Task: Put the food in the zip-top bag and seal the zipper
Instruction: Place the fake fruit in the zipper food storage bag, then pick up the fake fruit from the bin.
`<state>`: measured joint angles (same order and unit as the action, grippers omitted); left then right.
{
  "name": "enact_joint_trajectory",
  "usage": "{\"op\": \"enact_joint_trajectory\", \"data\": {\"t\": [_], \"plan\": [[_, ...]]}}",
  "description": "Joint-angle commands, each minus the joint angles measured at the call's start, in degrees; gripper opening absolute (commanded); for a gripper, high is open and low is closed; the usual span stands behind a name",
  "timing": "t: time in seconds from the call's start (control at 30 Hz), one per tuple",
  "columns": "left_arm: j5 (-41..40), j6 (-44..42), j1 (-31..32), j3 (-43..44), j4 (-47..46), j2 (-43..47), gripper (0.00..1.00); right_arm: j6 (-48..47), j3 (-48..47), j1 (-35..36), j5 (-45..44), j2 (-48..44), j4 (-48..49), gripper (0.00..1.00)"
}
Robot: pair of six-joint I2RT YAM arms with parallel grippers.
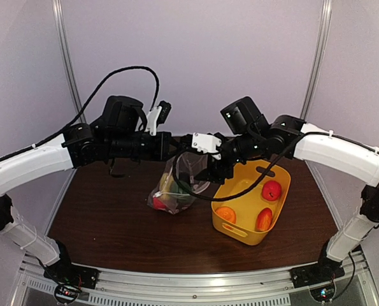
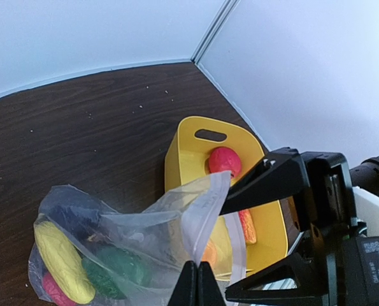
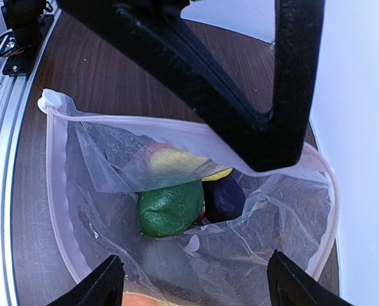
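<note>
The zip-top bag [image 1: 176,185] hangs clear and crinkly over the table, with its mouth held open. My left gripper [image 2: 197,273] is shut on the bag's upper edge by the zipper [image 2: 208,210]. In the bag lie green food [image 3: 170,207], dark purple food [image 3: 224,197] and yellow food [image 2: 62,261]. My right gripper [image 3: 195,280] stands open just over the bag's mouth with nothing between its fingers. The white slider tab [image 3: 49,99] sits at one end of the zipper. Something orange [image 3: 144,298] shows blurred through the plastic at the lower edge of the right wrist view.
A yellow tub [image 1: 240,233] with handle slots stands right of the bag. It holds a red piece [image 1: 272,190] and two orange pieces [image 1: 225,214]. White walls close the back and sides. Both arms meet above the table's middle.
</note>
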<state>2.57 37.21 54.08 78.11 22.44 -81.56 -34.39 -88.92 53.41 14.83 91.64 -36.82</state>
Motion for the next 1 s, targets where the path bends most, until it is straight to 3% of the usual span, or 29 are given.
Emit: {"op": "enact_joint_trajectory", "data": {"t": [0.0,0.23,0.53,0.73,0.97], "plan": [[-0.36,0.26,-0.16,-0.47,-2.79,0.88,0.00,1.06,-0.79,0.27,5.07,-4.50,-2.36,0.78],[-0.71,0.05,-0.12,-0.74,-2.78,0.68,0.00,-1.81,3.26,-1.52,8.95,-14.26,-5.49,0.76],[-0.82,-0.30,-0.19,-1.89,-3.00,0.29,0.00,3.15,23.06,-15.13,13.17,-24.87,1.62,0.74],[-0.38,-0.41,-0.16,-1.90,-3.35,-0.37,0.00,7.89,31.73,-22.13,20.73,-24.65,4.34,0.72],[-0.20,-0.39,-0.16,-2.26,-3.71,-0.27,0.00,6.91,35.07,-25.55,22.63,-17.76,5.02,0.68]]}}
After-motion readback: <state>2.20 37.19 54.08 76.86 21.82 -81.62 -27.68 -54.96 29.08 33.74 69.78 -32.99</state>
